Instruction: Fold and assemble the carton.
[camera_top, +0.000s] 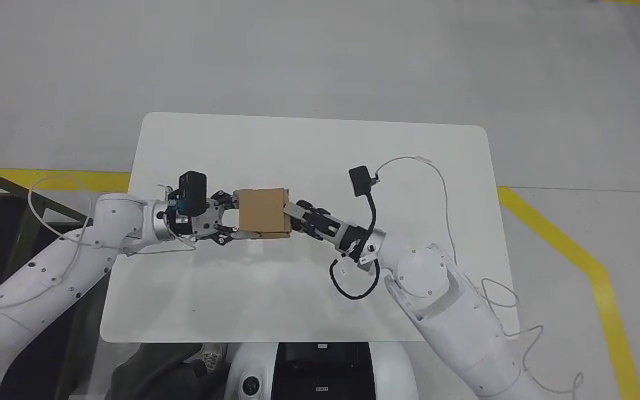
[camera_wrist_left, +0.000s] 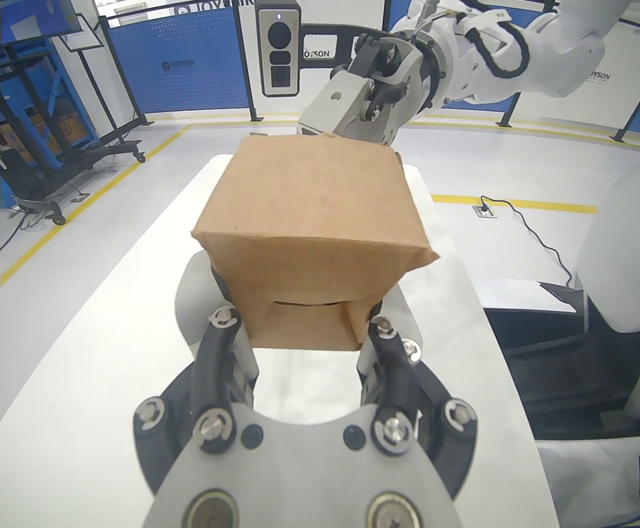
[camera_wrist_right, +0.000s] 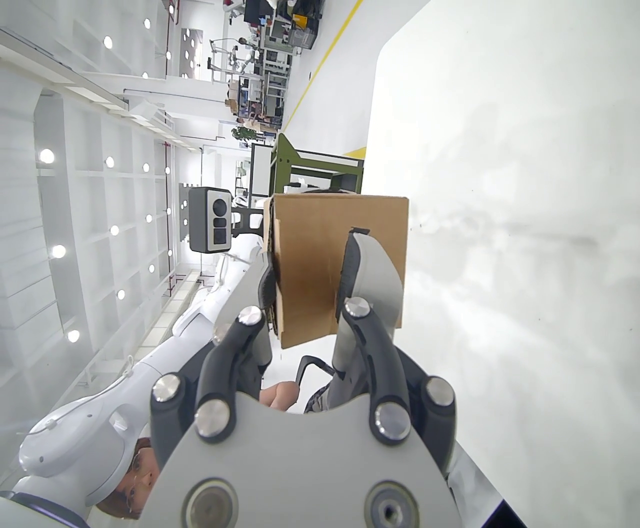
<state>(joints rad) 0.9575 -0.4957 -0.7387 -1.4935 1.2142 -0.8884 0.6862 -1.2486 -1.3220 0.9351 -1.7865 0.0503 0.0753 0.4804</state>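
Observation:
A small brown carton (camera_top: 263, 211) is held well above the middle of the white table (camera_top: 420, 280), between both arms. My left gripper (camera_top: 226, 222) is at its left end. In the left wrist view the carton (camera_wrist_left: 310, 215) sits between that gripper's (camera_wrist_left: 306, 320) white fingers (camera_wrist_left: 192, 285), which are shut on its lower sides, where a folded flap shows. My right gripper (camera_top: 297, 213) meets the opposite end. In the right wrist view it (camera_wrist_right: 307, 280) grips the carton (camera_wrist_right: 305, 250), with one finger (camera_wrist_right: 372, 270) over the end face and the other behind the edge.
A thin white cable (camera_top: 437, 180) loops from the right arm over the table's right half. The table's front edge (camera_top: 250, 340) runs close to the arms. Yellow floor lines (camera_top: 560, 235) pass on both sides. Bare tabletop lies behind the carton.

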